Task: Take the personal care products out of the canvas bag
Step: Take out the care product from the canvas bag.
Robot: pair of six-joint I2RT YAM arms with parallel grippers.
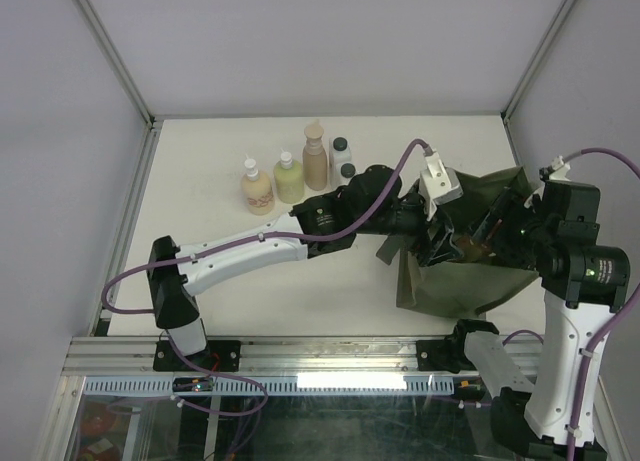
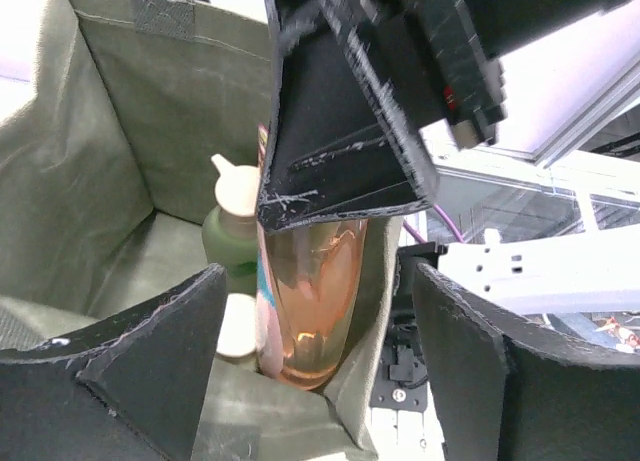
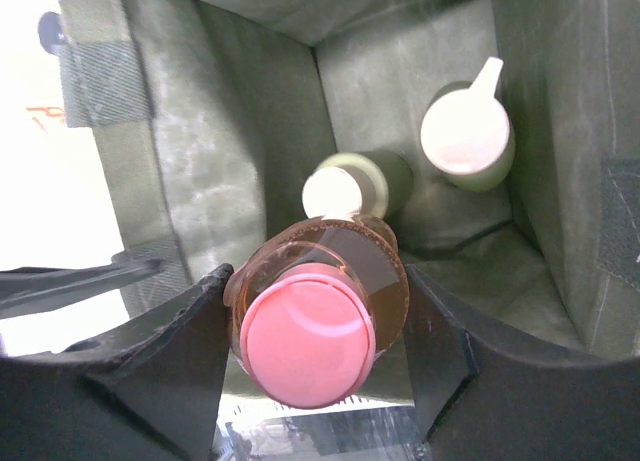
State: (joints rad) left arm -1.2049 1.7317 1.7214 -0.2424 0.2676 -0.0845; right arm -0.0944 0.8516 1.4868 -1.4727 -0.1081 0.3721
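Orange bottle (image 3: 310,346): see-through amber plastic, round pink cap, slim body w/ a coloured label strip down one side. It sits inside the canvas bag (image 3: 250,131), which is olive-green and floppy w/ a strap sewn at the rim. Two more products are in the bag beyond it: a green bottle (image 3: 378,179) w/ a cream cap, and a pale bottle (image 3: 465,136) w/ a white spouted top in the far corner. On the table (image 1: 230,291), left of the bag, more stand in a cluster: a beige bottle (image 1: 257,188), a yellow-green bottle (image 1: 289,178), a taller tan bottle (image 1: 316,158), plus two black-capped bottles (image 1: 340,146).

Hard to see: from above, both my wrists and the bag's folds cover the opening, so the contents don't show there. The label print is unreadable. In the left wrist cam, a black finger of my right gripper blocks the orange bottle's top. Part of the rear green bottle is cut off by the orange one.

My right gripper (image 3: 315,291) has a finger on each side of the orange bottle just below the cap, both pressed against it, so it's holding it. My left gripper (image 2: 315,281) is at the bag mouth w/ jaws spread wide. The orange bottle lines up w/ the gap but lies beyond the tips, touching neither finger.
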